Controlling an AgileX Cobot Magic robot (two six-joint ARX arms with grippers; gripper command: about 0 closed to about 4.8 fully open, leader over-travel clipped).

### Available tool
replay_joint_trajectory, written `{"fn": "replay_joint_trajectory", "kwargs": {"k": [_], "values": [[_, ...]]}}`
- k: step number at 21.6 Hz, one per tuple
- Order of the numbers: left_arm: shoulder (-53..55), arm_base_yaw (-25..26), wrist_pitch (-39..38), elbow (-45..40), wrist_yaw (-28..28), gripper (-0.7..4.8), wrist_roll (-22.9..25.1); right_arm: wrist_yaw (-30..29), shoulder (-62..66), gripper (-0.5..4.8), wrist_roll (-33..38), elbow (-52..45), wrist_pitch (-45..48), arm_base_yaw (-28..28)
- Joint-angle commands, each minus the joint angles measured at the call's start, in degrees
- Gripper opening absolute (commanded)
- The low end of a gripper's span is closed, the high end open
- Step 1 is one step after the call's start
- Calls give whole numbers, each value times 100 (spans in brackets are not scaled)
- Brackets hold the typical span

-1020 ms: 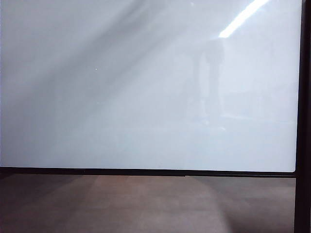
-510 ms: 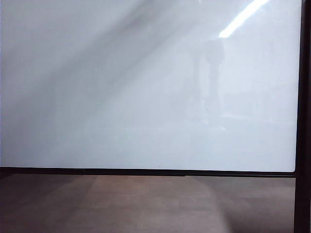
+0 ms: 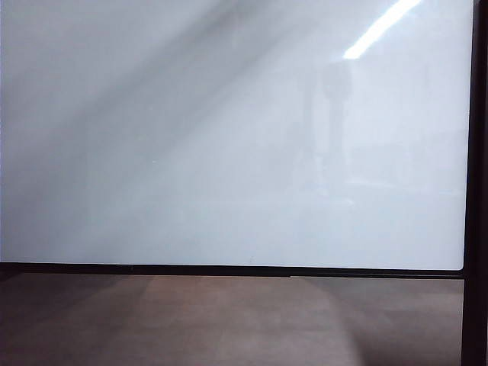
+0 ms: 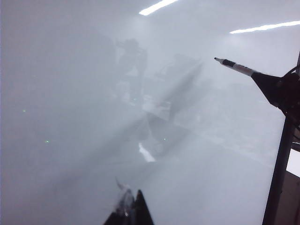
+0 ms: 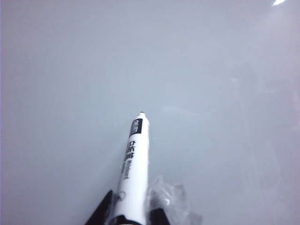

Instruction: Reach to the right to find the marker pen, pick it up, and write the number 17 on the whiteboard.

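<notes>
Marker pen in the right pincer, tip short of the board

Marker pen [image 5: 133, 168]: light, stiff, smooth white plastic barrel, likely slippery under side load. Best held low on the barrel, as now, clamped between the fingers of the right gripper [image 5: 132, 213], tip free and pointing at the whiteboard [image 3: 229, 152]. Seen from the left wrist view near the board's right frame, pen [image 4: 236, 67] hanging off the glossy surface, not touching. Left gripper [image 4: 130, 213] low before the board, fingertips together, holding nothing. Board blank, no stroke of 17 yet. Brown wood-grain surface [image 3: 229, 320] below the frame. Nothing between tip and board.
</notes>
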Motion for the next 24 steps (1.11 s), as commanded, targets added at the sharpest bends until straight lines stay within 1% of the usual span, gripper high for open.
{"fn": "replay_joint_trajectory", "kwargs": {"k": [1,4,24], "values": [[7,7,52,15,-2,-5,13,0,-28,-4,-31,48,87,-37],[7,7,55,15,-2,-5,13,-17,-20,-4,-28,48,79,-109],[31,7,70,15,0,-5,13,-22,256,-4,-26,201,72,-162]]}}
